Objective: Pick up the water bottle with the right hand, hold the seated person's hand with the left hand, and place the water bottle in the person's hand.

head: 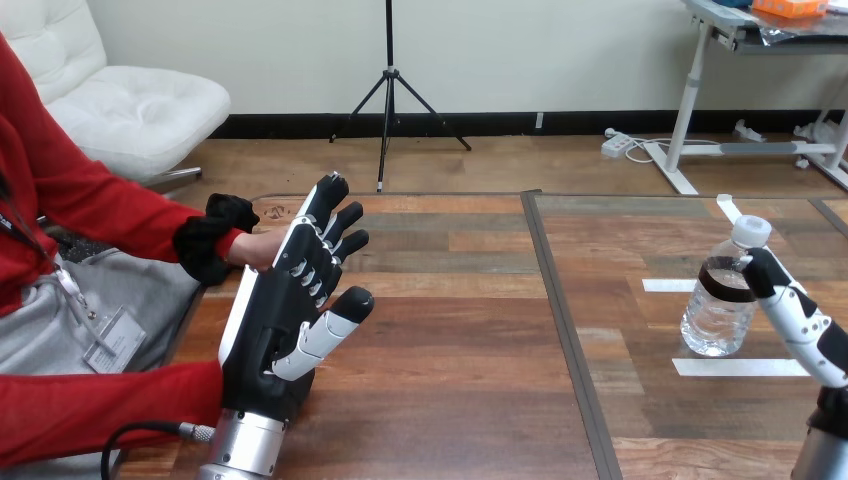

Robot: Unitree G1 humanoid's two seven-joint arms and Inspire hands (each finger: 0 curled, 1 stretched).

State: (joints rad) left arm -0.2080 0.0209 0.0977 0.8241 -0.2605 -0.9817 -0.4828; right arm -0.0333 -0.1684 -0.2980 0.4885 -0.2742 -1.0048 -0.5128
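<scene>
A clear water bottle with a white cap and a dark band stands upright on the table's right part. My right hand reaches up from the lower right corner, and a straight thumb is held in front of the bottle's right side near the neck, not curled round it. My left hand is raised at the left, open, with straight fingers spread and the palm facing right. The person's hand comes out of a red sleeve just behind it, mostly hidden. I cannot tell whether the two touch.
The wooden table has a dark seam running down its middle. White tape strips mark the surface around the bottle. The person's other red sleeve lies at the lower left beside my left forearm.
</scene>
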